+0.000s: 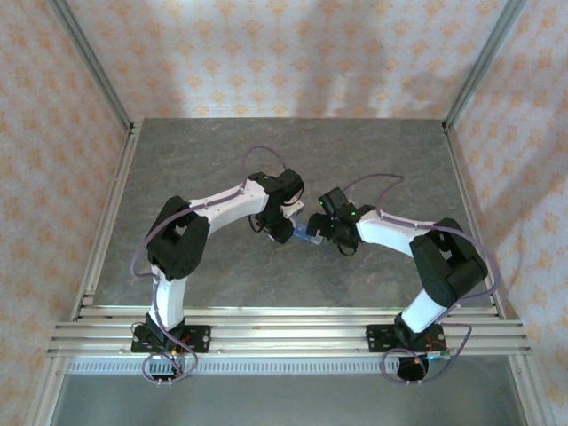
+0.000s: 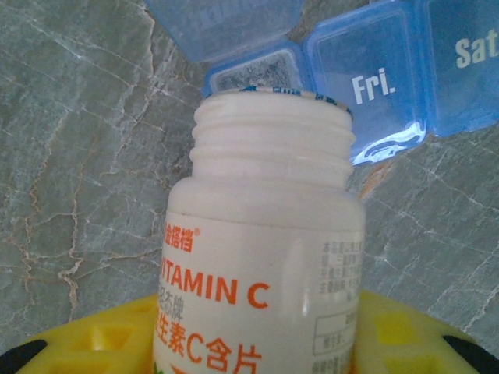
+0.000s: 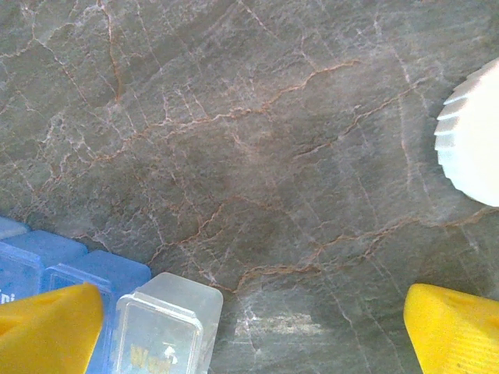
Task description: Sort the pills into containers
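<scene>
A white "Vitamin C" bottle [image 2: 265,257] with no cap is tipped between my left gripper's [image 2: 261,335] yellow fingers [image 2: 93,339], and the gripper is shut on it. Its mouth points at the translucent blue pill box [image 2: 390,78], at an open compartment [image 2: 253,74] beside the one marked "Fri.", whose lid [image 2: 222,23] is raised. No pill shows. My right gripper [image 3: 249,343] stands open above the table, its left finger [image 3: 47,327] over the pill box [image 3: 86,269] end. From above, the pill box [image 1: 306,235] lies between left gripper [image 1: 282,226] and right gripper [image 1: 328,226].
A white ribbed bottle cap [image 3: 475,140] lies on the grey marble tabletop [image 3: 257,156] at the right. A clear compartment with yellow lettering on its closed lid is at the end of the pill box. Aluminium rails [image 1: 284,324] run along the near edge.
</scene>
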